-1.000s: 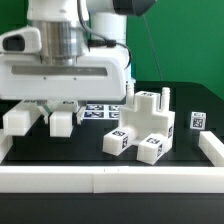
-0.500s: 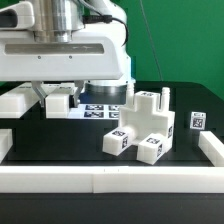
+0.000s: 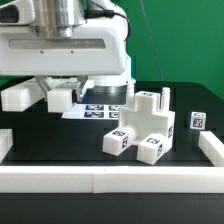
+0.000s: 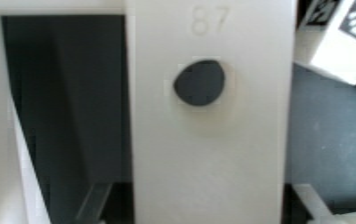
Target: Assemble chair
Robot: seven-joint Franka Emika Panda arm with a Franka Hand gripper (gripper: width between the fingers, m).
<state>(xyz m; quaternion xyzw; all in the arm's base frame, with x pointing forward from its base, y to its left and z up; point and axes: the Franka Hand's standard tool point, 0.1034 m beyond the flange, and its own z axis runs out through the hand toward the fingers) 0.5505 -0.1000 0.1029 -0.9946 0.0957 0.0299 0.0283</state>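
Under the broad glossy wrist housing, the claw (image 3: 62, 94) is clamped on a white bar (image 3: 22, 97) and holds it clear of the black bench (image 3: 60, 150); as far as the exterior view shows, no part of the bar touches the surface. In the wrist view the bar fills the middle of the picture as a flat, matt plastic face with one round dark hole and a faint moulded number. What look like the fingers (image 4: 104, 203) show only at the bottom, at each side of it. Its long axis runs front to back in the exterior view, with one end sticking out toward the camera.

The relation that matters for the coming move is this: the part-built chair (image 3: 140, 125) stands on the bench toward the exterior view's right of the claw and lower than it, well apart from the bar. Only one arm works here, so I judge it must carry the bar that way and then down.

The chair is a cluster of blocky white plastic pieces with sharp edges and square black-and-white tags on several faces, and thin pegs (image 3: 165, 96) stand upright from its top. The hole in the bar probably receives such a peg, but which one I cannot tell.

Between the claw and the chair lies the marker board (image 3: 100, 112), thin and flat. A low white border rail (image 3: 100, 180) closes the near edge of the bench.
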